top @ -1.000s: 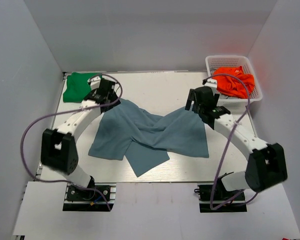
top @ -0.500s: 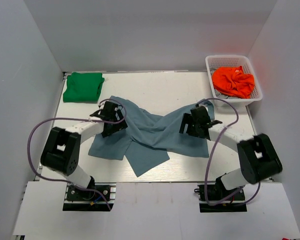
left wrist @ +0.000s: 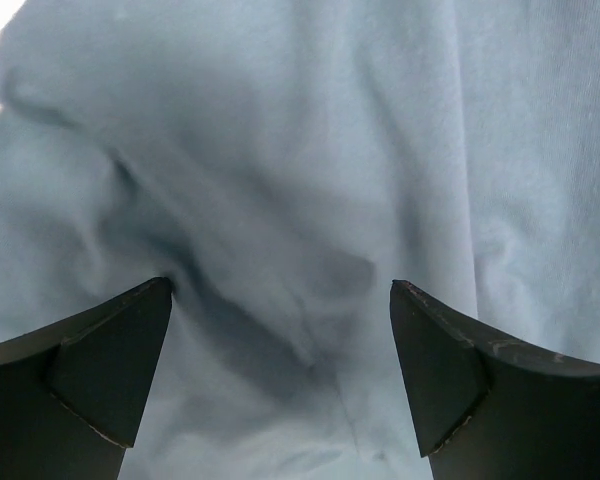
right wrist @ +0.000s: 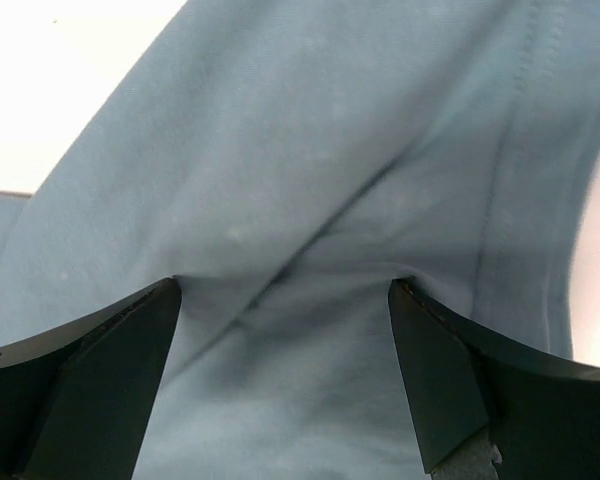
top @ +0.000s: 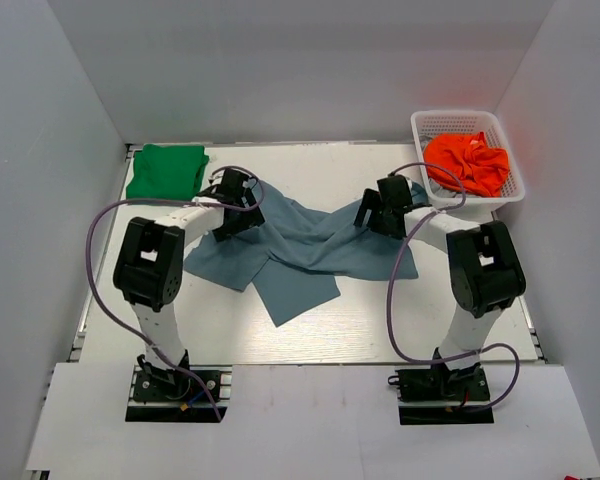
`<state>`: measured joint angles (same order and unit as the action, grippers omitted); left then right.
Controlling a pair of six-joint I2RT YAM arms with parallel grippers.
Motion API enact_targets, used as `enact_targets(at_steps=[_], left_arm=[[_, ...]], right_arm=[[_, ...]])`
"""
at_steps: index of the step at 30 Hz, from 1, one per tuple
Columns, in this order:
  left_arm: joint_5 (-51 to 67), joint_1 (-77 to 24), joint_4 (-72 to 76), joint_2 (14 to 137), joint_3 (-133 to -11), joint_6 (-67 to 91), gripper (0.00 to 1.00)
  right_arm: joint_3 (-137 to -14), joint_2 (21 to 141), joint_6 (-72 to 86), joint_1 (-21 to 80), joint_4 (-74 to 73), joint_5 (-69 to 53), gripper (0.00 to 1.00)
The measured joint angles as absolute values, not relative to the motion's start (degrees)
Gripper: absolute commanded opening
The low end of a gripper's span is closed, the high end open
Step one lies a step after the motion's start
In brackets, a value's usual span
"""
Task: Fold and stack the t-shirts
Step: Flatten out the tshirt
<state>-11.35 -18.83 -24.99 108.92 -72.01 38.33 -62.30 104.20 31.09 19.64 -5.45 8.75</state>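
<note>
With my left end effector (left wrist: 280, 300) and right end effector (right wrist: 285, 290) both open at the twisted grey-blue t-shirt (top: 310, 255), closing could pinch doubled layers, worsening the tangle.

Slate-blue t-shirt (top: 310, 255) top corners, perhaps sleeves, hidden beneath left gripper (left wrist: 280, 290), right gripper (right wrist: 283, 287)

Left hand (left wrist: 280, 285), right hand (right wrist: 284, 285) over spread t-shirt (top: 305, 255); folded t-shirt (top: 166, 172) far left; basket (top: 458, 114) far right

Overhead; wrist close-ups of blue t-shirt (top: 310, 250)
</note>
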Motion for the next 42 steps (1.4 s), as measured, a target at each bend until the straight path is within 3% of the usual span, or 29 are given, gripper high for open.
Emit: enact_targets(at_steps=[5, 12, 20, 25, 28, 34, 38, 39, 41, 42], left_arm=[[-14.1, -18.8, -28.1, 101.8, -69.2, 39.2, 1.00], [-25.3, -16.3, -32.3, 80.3, -56.9, 45.0, 1.00], [-27.1, -5.6, -32.5, 88.8, -52.8, 48.0, 0.96], [-22.5, -2.3, -30.9, 93.6, -52.3, 48.0, 0.84], [-20.6, -2.0, -29.5, 94.0, -52.2, 47.4, 0.72], [-19.1, -1.7, -26.6, 92.6, -50.2, 46.2, 0.64], [-18.3, -1.6, -24.6, 91.2, -48.3, 46.1, 0.43], [-18.0, -1.6, -24.4, 91.1, -48.1, 46.0, 0.34], [-17.2, -1.6, -23.8, 90.9, -47.7, 46.0, 0.26], [-16.7, -1.6, -23.5, 90.8, -47.5, 46.0, 0.13]], right_arm=[[-61.0, 98.3, 28.8, 19.3, -6.1, 7.7, 0.90], [-48.8, 76.0, 28.1, 19.6, -3.7, 6.5, 0.90], [-43.2, 70.5, 28.8, 19.6, -6.7, 6.7, 0.90], [-43.2, 68.1, 29.2, 19.5, -7.6, 8.5, 0.90], [-43.2, 68.0, 29.6, 19.5, -8.5, 9.7, 0.90], [-42.7, 68.0, 30.3, 19.5, -10.7, 11.9, 0.90], [-42.5, 68.8, 31.3, 19.5, -12.3, 13.2, 0.90], [-42.5, 69.1, 31.5, 19.5, -12.7, 13.5, 0.90], [-42.5, 69.6, 32.0, 19.5, -13.7, 14.2, 0.90], [-42.5, 69.8, 32.4, 19.5, -14.1, 14.8, 0.90]])
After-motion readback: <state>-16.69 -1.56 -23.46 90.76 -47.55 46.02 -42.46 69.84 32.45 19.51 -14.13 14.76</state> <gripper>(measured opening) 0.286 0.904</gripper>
